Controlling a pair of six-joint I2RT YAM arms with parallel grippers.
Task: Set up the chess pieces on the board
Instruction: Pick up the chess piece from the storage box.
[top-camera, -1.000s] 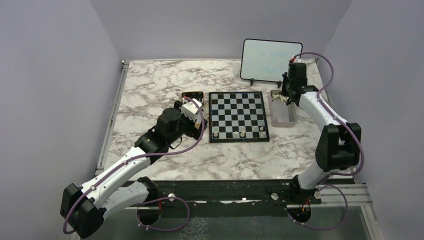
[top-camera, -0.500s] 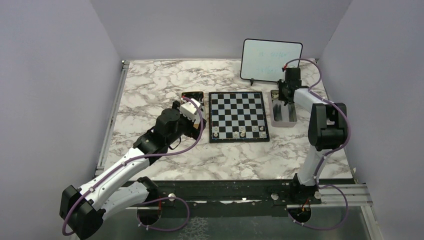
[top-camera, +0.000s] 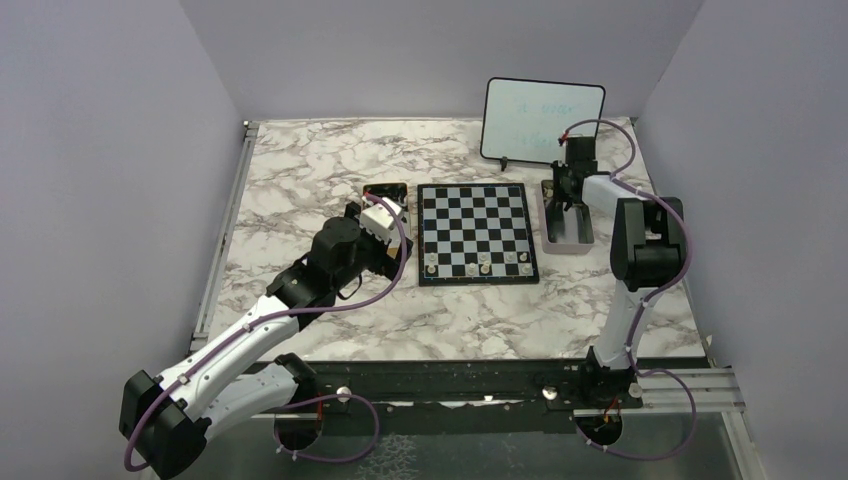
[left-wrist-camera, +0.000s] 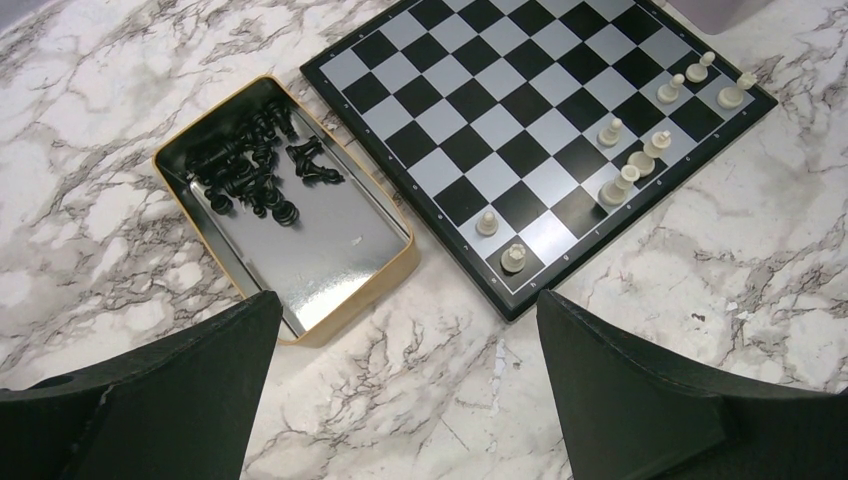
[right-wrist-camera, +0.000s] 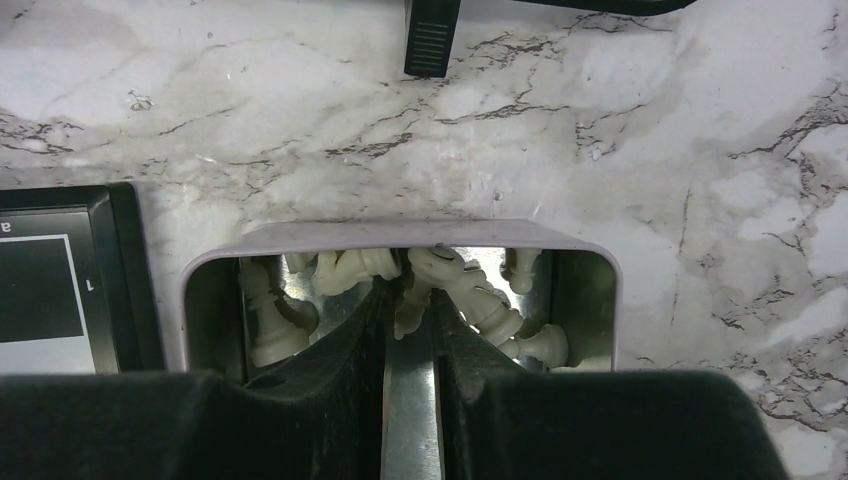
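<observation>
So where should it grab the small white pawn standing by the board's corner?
Probably around its slim neck, coming straight down: the pawn stands upright on the board, with a bare square on one side along its row and the board's edge on the other leaving room to close in.

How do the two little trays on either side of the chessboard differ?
The tan tray lies left of the board, the pale tray right of it. The tan tray holds black pieces heaped at one end; the pale tray holds cream pieces. The right arm's jaws reach into the pale tray; nothing reaches into the tan tray. Both are shallow, round-cornered rectangles with shiny floors, resting on the marble table.
</observation>
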